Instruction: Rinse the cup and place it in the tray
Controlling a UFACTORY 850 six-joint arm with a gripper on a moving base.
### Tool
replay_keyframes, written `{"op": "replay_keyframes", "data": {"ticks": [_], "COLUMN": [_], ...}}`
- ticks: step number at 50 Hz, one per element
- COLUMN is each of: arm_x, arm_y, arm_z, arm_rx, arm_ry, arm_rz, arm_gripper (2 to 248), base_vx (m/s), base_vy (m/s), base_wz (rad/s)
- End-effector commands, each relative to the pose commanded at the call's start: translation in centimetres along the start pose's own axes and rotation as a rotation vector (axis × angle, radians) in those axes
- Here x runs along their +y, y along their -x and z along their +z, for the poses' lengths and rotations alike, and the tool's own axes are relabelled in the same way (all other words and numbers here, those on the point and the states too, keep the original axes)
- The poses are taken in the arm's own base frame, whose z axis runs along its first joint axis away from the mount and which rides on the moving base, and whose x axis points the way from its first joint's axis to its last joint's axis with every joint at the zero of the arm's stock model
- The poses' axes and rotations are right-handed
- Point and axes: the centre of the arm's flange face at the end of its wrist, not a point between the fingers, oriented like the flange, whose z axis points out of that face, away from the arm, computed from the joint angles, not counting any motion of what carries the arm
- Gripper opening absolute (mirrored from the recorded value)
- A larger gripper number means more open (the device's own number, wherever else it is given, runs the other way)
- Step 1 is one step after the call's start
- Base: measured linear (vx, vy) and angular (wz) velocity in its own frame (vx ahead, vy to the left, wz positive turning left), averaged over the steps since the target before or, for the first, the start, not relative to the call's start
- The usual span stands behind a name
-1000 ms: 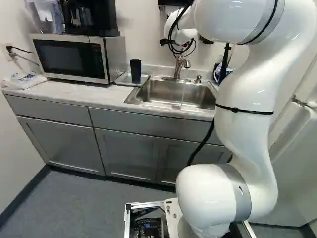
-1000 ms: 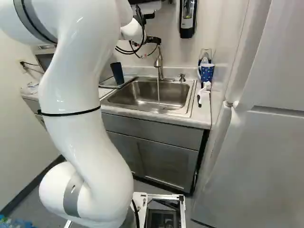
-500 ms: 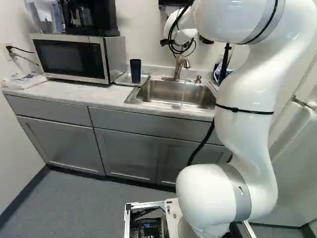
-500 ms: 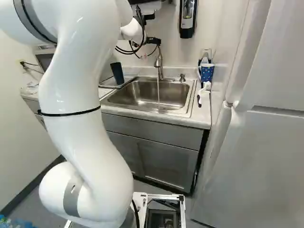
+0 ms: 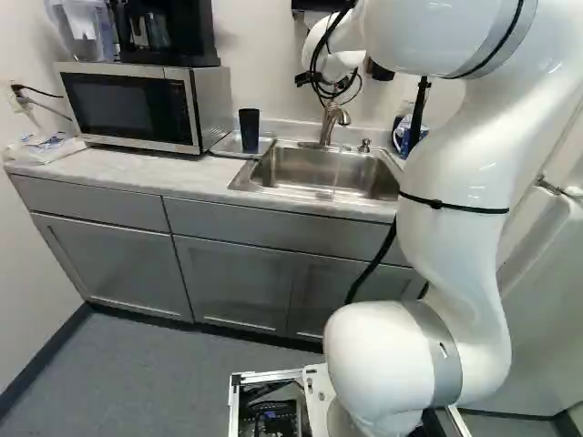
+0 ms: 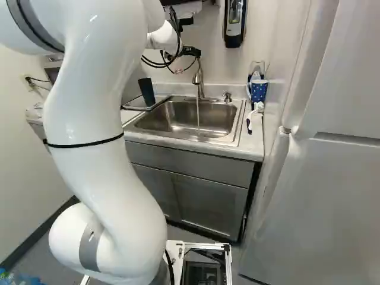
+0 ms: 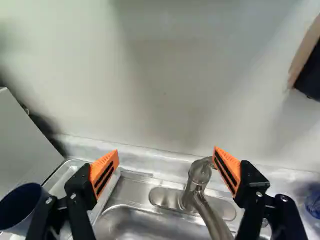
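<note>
Now arm (image 5: 455, 182) drawn slightly back; jaws (image 6: 191, 51) spread wide near running faucet (image 6: 199, 77); cup (image 5: 249, 130) unmoved on tray (image 5: 228, 145).

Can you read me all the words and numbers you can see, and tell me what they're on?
There are none I can read.
White packet by the microwave: faint marks, too blurry to read.
Black box on the wall: any marks are too small to read.
Blue mug: light spots, no words I can make out.
Dark cup: no words that I can see.
</note>
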Motion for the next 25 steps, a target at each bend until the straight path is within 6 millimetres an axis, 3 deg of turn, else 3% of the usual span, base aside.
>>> {"op": "replay_keyframes", "data": {"ticks": [25], "arm_x": [0.0], "arm_y": [0.8], "arm_z": [-1.2], "arm_rx": [-0.063], "arm_ry": [-0.003], "arm_rz": [0.0], "arm_gripper": [247], "base_vx": [0.0], "base_vy": [0.0], "base_wz": [0.0]}}
